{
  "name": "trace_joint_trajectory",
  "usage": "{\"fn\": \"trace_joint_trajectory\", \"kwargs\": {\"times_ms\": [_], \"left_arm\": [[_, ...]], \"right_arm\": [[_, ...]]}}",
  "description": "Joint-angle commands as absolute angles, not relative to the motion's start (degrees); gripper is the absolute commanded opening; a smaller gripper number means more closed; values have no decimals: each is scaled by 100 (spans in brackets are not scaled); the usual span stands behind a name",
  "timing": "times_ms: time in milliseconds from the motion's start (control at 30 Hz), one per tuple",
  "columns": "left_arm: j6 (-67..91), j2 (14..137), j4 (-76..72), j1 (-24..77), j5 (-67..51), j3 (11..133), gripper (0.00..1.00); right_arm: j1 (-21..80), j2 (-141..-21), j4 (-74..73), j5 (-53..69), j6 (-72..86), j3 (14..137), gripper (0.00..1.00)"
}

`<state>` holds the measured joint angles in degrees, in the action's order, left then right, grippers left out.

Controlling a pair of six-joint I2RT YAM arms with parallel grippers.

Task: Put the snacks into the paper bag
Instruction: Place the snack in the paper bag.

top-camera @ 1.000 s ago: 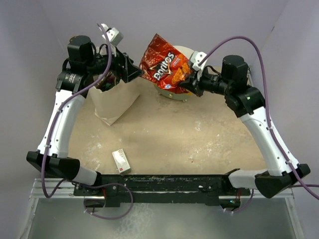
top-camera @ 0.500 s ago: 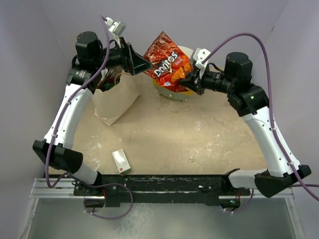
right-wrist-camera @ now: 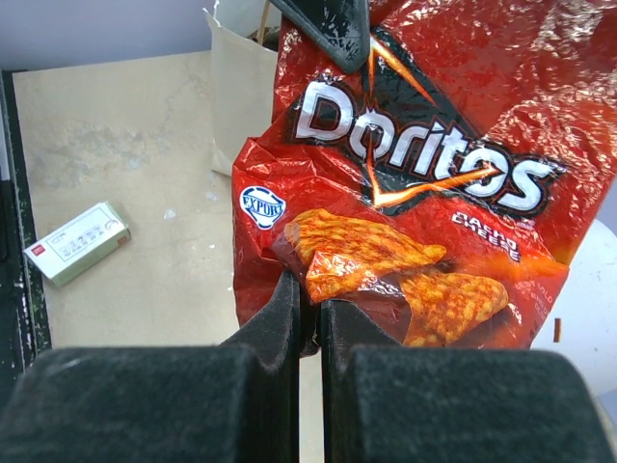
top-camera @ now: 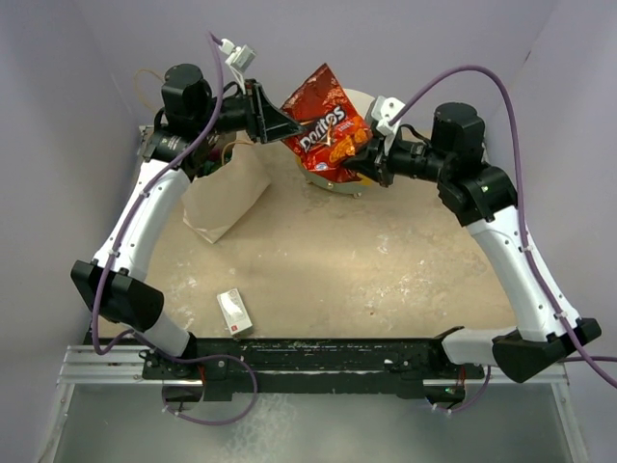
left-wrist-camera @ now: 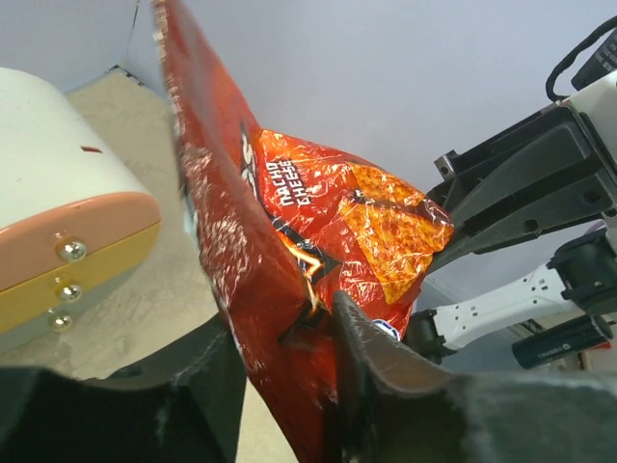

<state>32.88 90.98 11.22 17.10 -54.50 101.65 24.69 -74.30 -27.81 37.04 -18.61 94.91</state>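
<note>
A red chip bag [top-camera: 328, 121], one of the snacks, hangs in the air between both arms above the back of the table. My right gripper [top-camera: 359, 164] is shut on its lower corner; the right wrist view shows the two fingers pinching the foil [right-wrist-camera: 310, 289]. My left gripper [top-camera: 292, 125] has its fingers on either side of the bag's opposite edge, pressing into the foil [left-wrist-camera: 284, 323]. The cream paper bag [top-camera: 224, 198] stands open at the back left, below and left of the left gripper. It also shows behind the chip bag [right-wrist-camera: 241, 87].
A round white-orange-yellow drawer unit [top-camera: 328, 180] stands right behind and under the held bag, and fills the left of the left wrist view [left-wrist-camera: 67, 222]. A small white box with red marks [top-camera: 234, 311] lies near the front edge [right-wrist-camera: 77, 243].
The left gripper moved right from the paper bag to the chip bag and its jaws closed in around the bag's edge. The right gripper kept its hold; the bag shifted slightly right.
</note>
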Motion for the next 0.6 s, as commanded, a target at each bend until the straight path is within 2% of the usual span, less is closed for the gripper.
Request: {"fn": "trace_joint_trajectory", "kwargs": {"times_ms": [0, 167, 267, 400, 567], "left_arm": [[3086, 9034, 929, 1740, -5542, 10216, 32], [2517, 8900, 1280, 1734, -5346, 10339, 2], [2261, 8812, 1423, 1736, -5289, 10453, 0], [2091, 8763, 1615, 1720, -5275, 10803, 0], [1668, 8783, 1983, 1605, -5079, 11480, 0]], "right_arm": [[2452, -7343, -2503, 3824, -1875, 9319, 2], [2399, -7233, -2487, 3951, -1879, 8961, 17], [2340, -7136, -2413, 4003, -1853, 8721, 28], [2180, -6997, -2395, 4004, -1836, 8435, 47], [1914, -6761, -2375, 4042, -1841, 8140, 59]]}}
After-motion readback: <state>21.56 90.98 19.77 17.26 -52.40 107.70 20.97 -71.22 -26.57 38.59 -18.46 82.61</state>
